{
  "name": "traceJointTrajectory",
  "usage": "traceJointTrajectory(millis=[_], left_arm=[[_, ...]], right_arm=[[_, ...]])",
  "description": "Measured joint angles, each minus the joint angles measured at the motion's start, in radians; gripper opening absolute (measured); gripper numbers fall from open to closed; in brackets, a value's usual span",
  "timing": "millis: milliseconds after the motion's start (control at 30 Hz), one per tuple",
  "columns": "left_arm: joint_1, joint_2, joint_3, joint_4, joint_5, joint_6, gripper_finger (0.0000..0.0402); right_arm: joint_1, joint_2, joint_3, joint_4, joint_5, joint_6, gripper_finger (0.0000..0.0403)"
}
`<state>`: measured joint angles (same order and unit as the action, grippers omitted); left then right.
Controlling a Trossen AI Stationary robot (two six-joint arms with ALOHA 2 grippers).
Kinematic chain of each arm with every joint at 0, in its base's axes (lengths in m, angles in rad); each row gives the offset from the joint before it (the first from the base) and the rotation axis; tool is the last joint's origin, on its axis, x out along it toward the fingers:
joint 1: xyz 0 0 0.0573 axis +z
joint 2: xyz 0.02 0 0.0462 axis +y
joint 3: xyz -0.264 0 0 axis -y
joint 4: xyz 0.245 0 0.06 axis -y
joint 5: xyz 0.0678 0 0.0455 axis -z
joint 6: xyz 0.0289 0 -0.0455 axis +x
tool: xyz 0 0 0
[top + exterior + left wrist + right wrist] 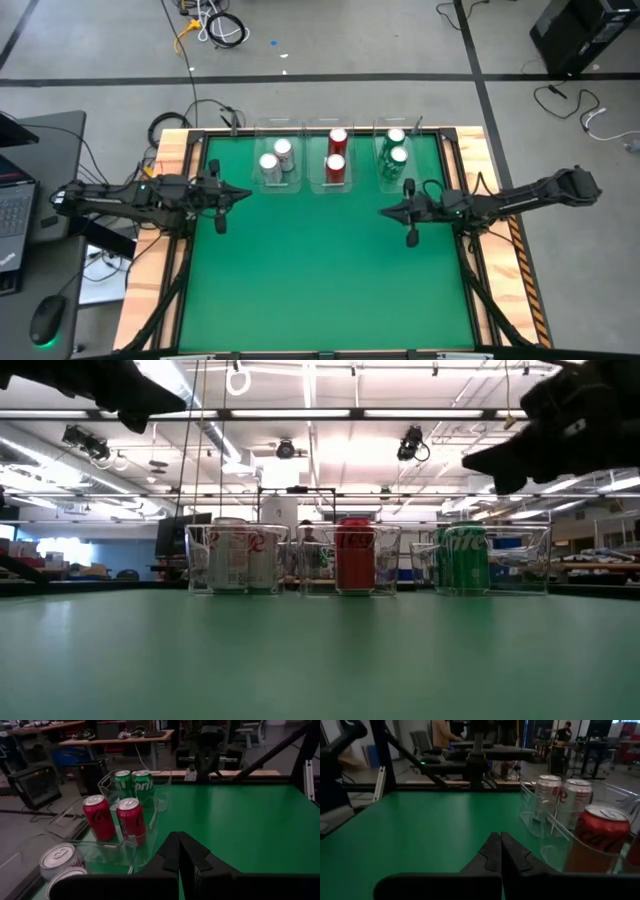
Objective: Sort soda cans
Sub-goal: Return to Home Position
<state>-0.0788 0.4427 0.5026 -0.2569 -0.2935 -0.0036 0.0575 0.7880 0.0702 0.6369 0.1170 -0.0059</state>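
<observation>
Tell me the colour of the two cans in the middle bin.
The cans are red with silver tops; best seen in left wrist view.

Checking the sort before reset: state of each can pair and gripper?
silver cans: upright, both in left bin
red cans: upright, both in middle bin
green cans: upright, both in right bin
left gripper: fingers shut, empty, raised
right gripper: fingers shut, empty, raised
</observation>
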Motion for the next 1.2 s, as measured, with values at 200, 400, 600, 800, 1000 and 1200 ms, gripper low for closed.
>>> traceJointTrajectory(millis=[200, 400, 600, 800, 1000, 1200], left_arm=[[0.000, -0.012, 0.000, -0.001, 0.024, 0.025, 0.0000], [0.031, -0.019, -0.027, 0.044, 0.127, 0.027, 0.0000], [0.111, -0.020, -0.161, 0.229, 0.298, 0.046, 0.0000], [0.157, -0.082, -0.273, 0.343, 0.394, 0.037, 0.0000], [0.165, -0.223, -0.385, 0.392, 0.374, 0.033, 0.0000], [0.165, -0.412, -0.425, 0.309, 0.341, 0.067, 0.0000]], right_arm=[[-0.021, -0.179, -0.064, -0.086, -0.058, 0.027, 0.0000], [-0.021, -0.330, -0.064, -0.251, -0.087, 0.006, 0.0000], [-0.037, -0.460, -0.064, -0.383, -0.108, 0.005, 0.0000], [-0.059, -0.567, -0.064, -0.510, -0.110, 0.013, 0.0000], [-0.069, -0.660, -0.064, -0.612, -0.110, 0.032, 0.0000], [-0.069, -0.703, -0.064, -0.623, -0.118, 0.029, 0.0000]])
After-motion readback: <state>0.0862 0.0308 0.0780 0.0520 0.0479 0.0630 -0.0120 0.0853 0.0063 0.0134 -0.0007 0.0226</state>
